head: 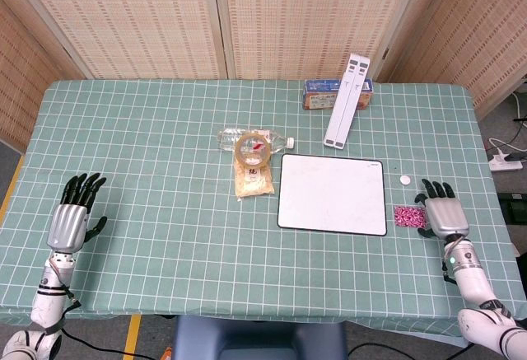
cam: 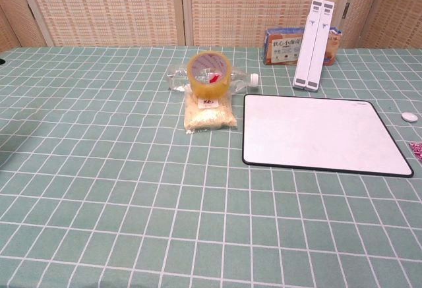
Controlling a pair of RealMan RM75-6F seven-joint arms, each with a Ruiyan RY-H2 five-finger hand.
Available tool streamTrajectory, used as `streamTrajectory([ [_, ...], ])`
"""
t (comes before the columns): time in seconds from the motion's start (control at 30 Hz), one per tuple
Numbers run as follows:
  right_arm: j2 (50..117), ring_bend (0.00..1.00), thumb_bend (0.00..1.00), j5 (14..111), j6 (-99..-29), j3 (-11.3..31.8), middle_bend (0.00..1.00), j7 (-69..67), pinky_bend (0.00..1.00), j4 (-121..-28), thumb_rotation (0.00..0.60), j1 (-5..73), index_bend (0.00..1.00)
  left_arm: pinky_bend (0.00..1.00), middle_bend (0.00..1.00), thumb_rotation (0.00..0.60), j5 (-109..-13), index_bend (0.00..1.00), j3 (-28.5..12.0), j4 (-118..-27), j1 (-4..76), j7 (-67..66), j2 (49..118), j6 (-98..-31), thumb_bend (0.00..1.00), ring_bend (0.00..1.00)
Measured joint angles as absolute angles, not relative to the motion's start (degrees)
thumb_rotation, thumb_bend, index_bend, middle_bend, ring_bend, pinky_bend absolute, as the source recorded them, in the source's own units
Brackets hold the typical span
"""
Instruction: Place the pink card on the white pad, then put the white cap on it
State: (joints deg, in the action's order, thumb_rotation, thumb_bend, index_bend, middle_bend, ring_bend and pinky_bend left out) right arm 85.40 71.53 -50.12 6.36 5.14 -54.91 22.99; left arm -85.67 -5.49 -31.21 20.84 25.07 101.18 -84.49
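Observation:
The pink card (head: 407,216) lies flat on the green cloth just right of the white pad (head: 333,194); only its edge (cam: 417,148) shows in the chest view. The small white cap (head: 405,180) (cam: 410,117) sits beyond the card, near the pad's far right corner. My right hand (head: 442,214) rests palm down beside the card, fingers spread, its thumb side close to the card's right edge, holding nothing. At the table's left front, my left hand (head: 72,218) hovers open and empty. The pad (cam: 322,136) is bare.
A yellow tape roll (head: 252,148) lies on a clear bottle (head: 230,138) and a rice packet (head: 254,180) left of the pad. A white stand (head: 347,100) leans over a blue box (head: 318,94) at the back.

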Motion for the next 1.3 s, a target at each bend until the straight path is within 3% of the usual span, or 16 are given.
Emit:
streamTrajectory([
  [0.7, 86.47, 0.0, 0.19, 70.83, -47.3, 5.94, 0.0, 4.11, 0.0, -53.02, 0.6, 24.37, 0.37, 0.0, 0.07, 0.6, -85.7, 0.13, -5.43, -31.11, 21.08, 24.96, 101.26, -84.07, 0.23, 0.0],
  [0.97, 86.11, 0.0, 0.2, 70.65, -47.13, 6.08, 0.0, 3.56, 0.0, -53.43, 0.6, 24.63, 0.5, 0.0, 0.07, 0.6, -85.67, 0.13, -5.46, -31.01, 21.21, 25.06, 101.31, -83.89, 0.23, 0.0],
  [1.3, 85.37, 0.0, 0.21, 71.52, -48.79, 6.32, 0.0, 1.21, 0.0, -54.51, 0.6, 24.52, 0.52, 0.0, 0.07, 0.6, -85.7, 0.13, -5.4, -30.58, 21.21, 25.54, 101.46, -83.85, 0.23, 0.0],
])
